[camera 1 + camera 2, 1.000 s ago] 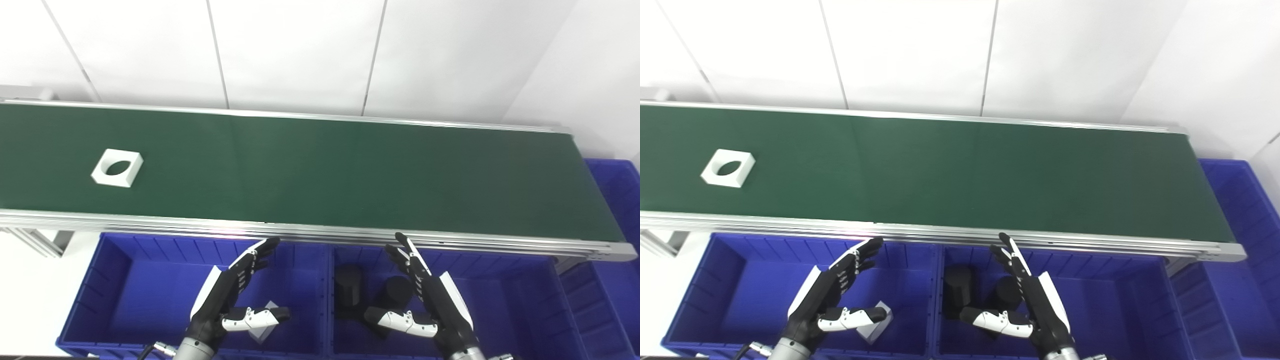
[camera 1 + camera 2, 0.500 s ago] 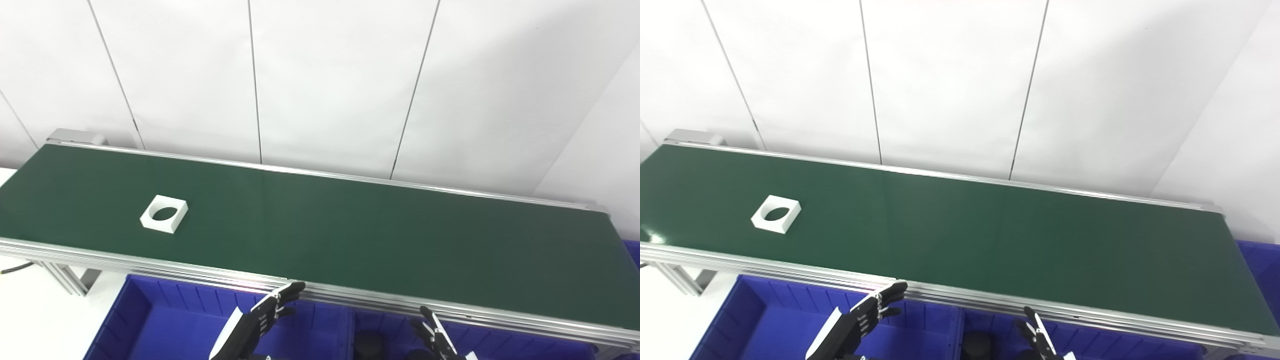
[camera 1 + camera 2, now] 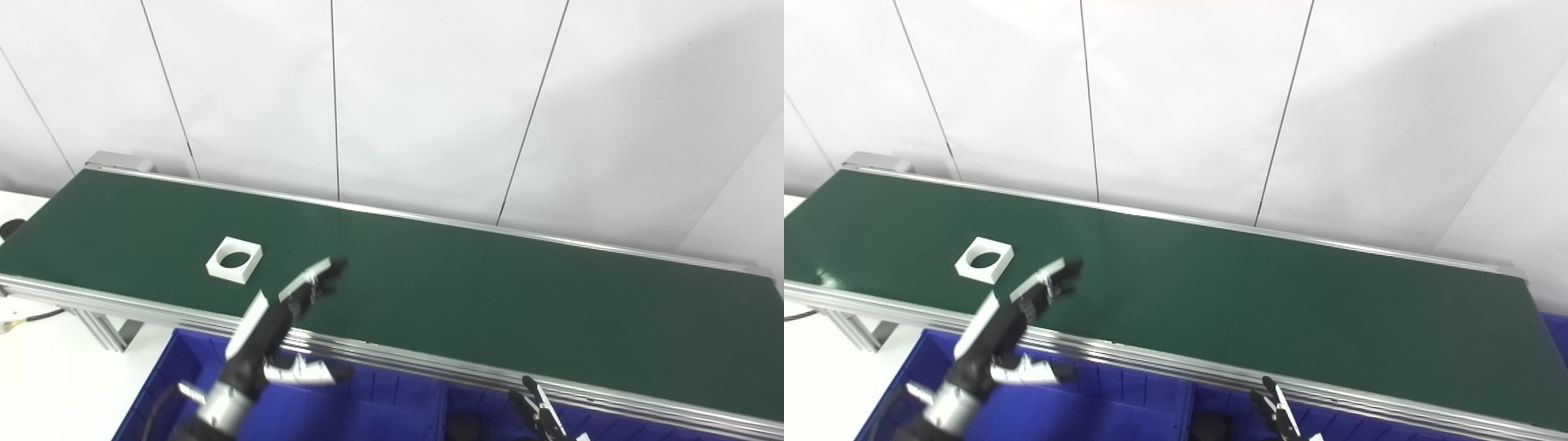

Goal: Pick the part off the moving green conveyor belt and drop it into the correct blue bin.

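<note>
A white square part with a round hole (image 3: pixel 234 260) lies on the green conveyor belt (image 3: pixel 490 294) toward its left end; it also shows in the right eye view (image 3: pixel 984 260). My left hand (image 3: pixel 275 324) is open and empty, raised over the belt's near rail, its fingertips (image 3: pixel 324 275) just right of the part and apart from it. It also shows in the right eye view (image 3: pixel 1010 318). Only the fingertips of my right hand (image 3: pixel 542 416) show at the bottom edge, spread open over a blue bin.
Blue bins (image 3: pixel 380 410) stand below the belt's near rail (image 3: pixel 429 367). A dark cylinder top (image 3: pixel 1206 424) shows in the middle bin. A white panelled wall runs behind the belt. A cable (image 3: pixel 24 318) lies on the white floor at the left.
The camera has tilted up and panned left. My left hand has risen from the bin to above the belt's near edge. The part has travelled right along the belt.
</note>
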Controlling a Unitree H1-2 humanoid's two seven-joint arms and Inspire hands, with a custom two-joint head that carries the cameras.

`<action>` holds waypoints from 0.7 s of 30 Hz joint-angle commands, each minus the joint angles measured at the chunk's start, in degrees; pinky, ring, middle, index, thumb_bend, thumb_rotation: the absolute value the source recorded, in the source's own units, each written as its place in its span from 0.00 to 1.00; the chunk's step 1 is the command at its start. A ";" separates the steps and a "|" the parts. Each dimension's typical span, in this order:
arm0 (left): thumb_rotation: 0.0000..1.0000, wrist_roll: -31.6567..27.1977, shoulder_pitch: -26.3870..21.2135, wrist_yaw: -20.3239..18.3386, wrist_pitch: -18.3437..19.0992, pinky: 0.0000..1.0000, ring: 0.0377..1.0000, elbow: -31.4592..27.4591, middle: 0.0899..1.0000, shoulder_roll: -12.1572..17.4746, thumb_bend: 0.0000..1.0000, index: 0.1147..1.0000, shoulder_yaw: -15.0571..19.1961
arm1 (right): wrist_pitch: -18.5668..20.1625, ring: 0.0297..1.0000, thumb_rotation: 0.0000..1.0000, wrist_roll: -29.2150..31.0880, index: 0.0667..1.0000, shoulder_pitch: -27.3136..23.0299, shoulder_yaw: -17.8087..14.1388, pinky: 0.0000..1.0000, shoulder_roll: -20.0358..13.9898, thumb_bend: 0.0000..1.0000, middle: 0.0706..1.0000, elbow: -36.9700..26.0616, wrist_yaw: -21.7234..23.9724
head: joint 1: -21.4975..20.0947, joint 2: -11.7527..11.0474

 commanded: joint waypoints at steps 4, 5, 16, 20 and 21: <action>0.42 1.58 -4.98 0.23 5.27 0.93 0.97 -3.73 0.96 3.17 0.87 0.92 2.16 | -4.48 0.92 0.34 0.70 1.00 -1.08 -0.20 0.95 0.20 0.83 0.90 -0.19 -0.21 | -0.79 0.17; 0.41 1.97 -5.89 0.28 5.98 0.94 0.97 -3.42 0.97 3.68 0.86 0.92 2.42 | -4.49 0.91 0.34 0.82 1.00 -1.16 -0.21 0.95 0.22 0.83 0.90 -0.11 -0.16 | -1.44 0.26; 0.34 8.73 -15.60 1.48 9.59 0.88 0.94 3.87 0.96 7.35 0.82 0.92 3.92 | -3.97 0.91 0.33 1.40 1.00 -1.85 -0.15 0.94 -0.08 0.85 0.89 -0.55 0.60 | -3.25 1.21; 0.33 12.87 -19.46 1.56 11.53 0.88 0.94 8.12 0.96 8.69 0.83 0.92 3.38 | -4.20 0.90 0.34 1.39 1.00 -2.03 -0.19 0.93 -0.22 0.85 0.88 -0.41 0.64 | -3.44 1.69; 0.33 13.63 -20.43 1.41 11.78 0.89 0.94 9.33 0.96 9.08 0.83 0.92 3.18 | -4.09 0.90 0.34 1.54 1.00 -1.98 -0.24 0.93 -0.14 0.86 0.88 -0.53 0.61 | -3.45 1.75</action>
